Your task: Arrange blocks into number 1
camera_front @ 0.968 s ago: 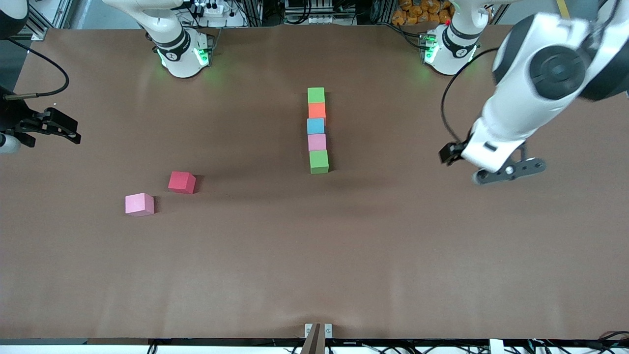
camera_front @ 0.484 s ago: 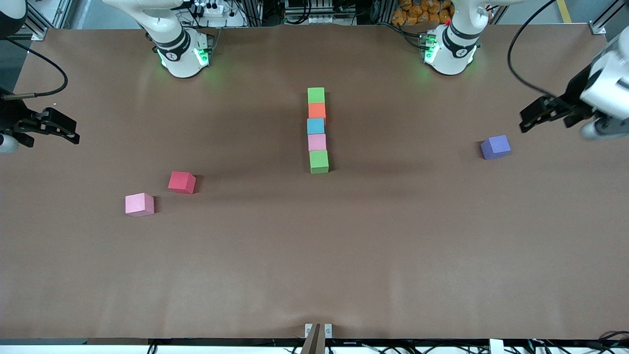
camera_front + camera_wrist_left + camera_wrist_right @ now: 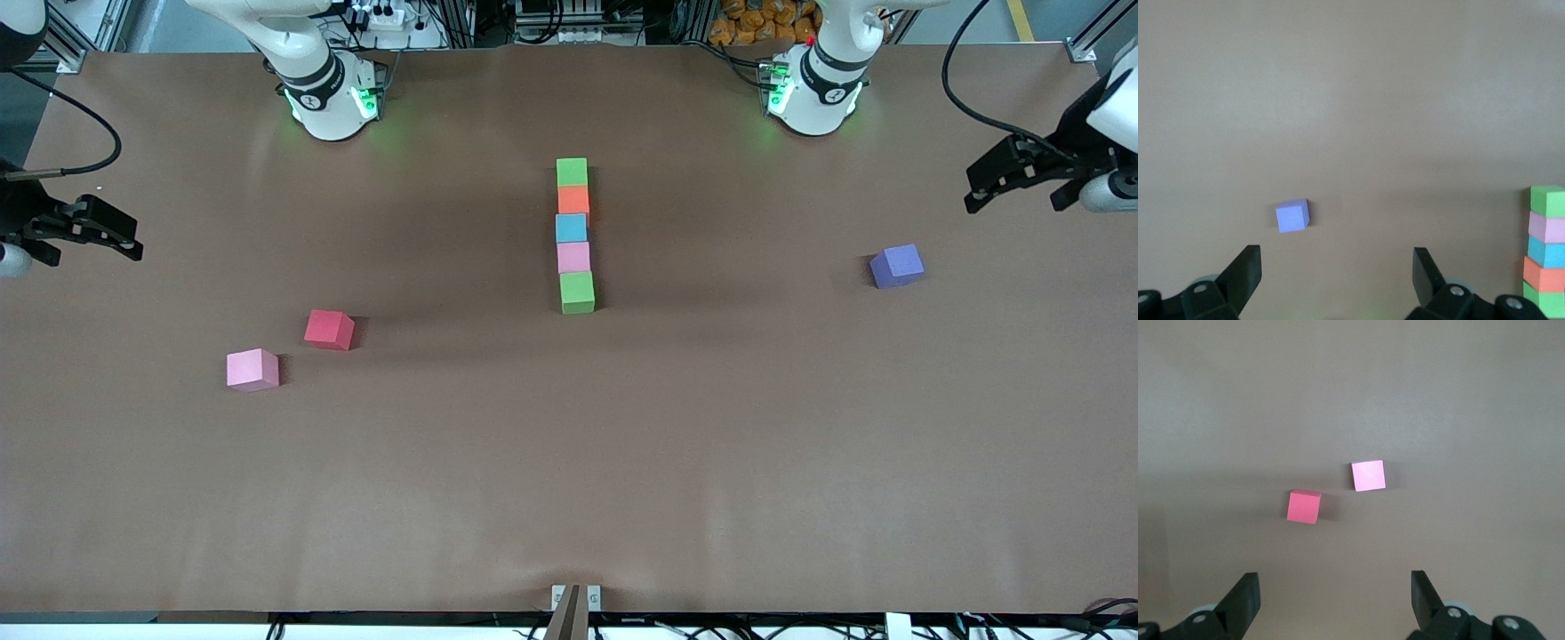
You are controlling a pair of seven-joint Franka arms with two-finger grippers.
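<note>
Currently: both my arms are up in the air at their own ends of the worktop, the left still moving, the right waiting, nothing held.
Left gripper: over the worktop's edge at the left arm's end; fingers spread wide, empty.
Right gripper: over the worktop's edge at the right arm's end; fingers spread wide, empty.
Column: five blocks in a straight line mid-worktop, running toward the front camera, each touching the next.
Column order, farthest to nearest: green block, orange block, cyan block, pink block, second green block.
Column fit: cyan block sits a hair off line toward the right arm's end; the rest look flush.
Purple block: alone toward the left arm's end, well apart from the column, turned a little askew; it shows in my left wrist view between the fingers' tips, flat on the worktop.
Red block: toward the right arm's end, nearer the front camera than the column, turned askew.
Second pink block: near the red block, not touching, nearer the camera still; both show in my right wrist view.
</note>
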